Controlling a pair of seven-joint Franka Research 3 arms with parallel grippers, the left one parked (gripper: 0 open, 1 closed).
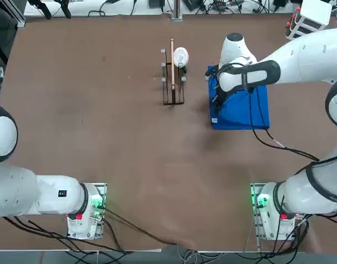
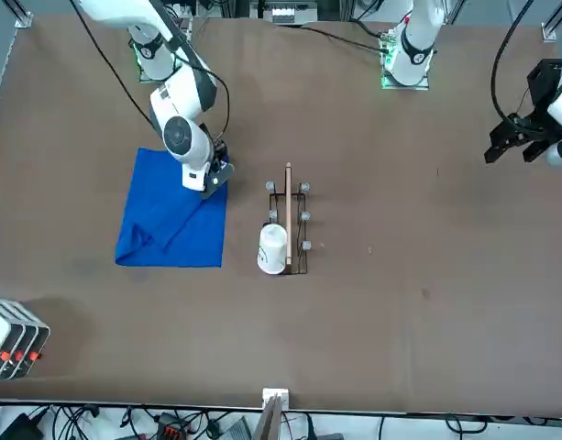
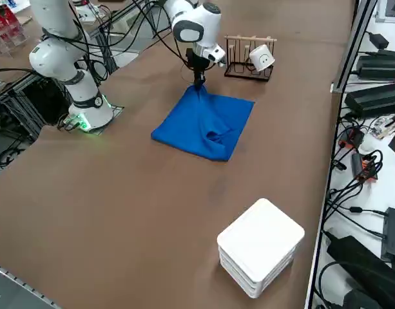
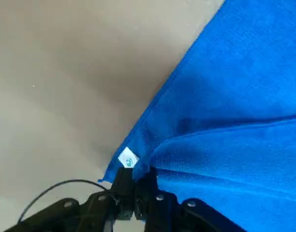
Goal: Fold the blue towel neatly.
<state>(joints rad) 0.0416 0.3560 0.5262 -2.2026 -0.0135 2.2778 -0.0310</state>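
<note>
Blue towel [image 1: 242,107] lies right of the rack [image 1: 172,82].

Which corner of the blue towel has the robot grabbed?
The corner with the small white tag, nearest the wooden rack. The right gripper pinches it and lifts it off the table; the blue towel lies with its other corners flat.

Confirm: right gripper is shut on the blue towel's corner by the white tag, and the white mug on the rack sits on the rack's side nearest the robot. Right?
Not quite. The right gripper is shut on the blue towel at the corner by the white tag, but the white mug sits at the rack's far end, away from the robot's bases. The top view shows it.
</note>
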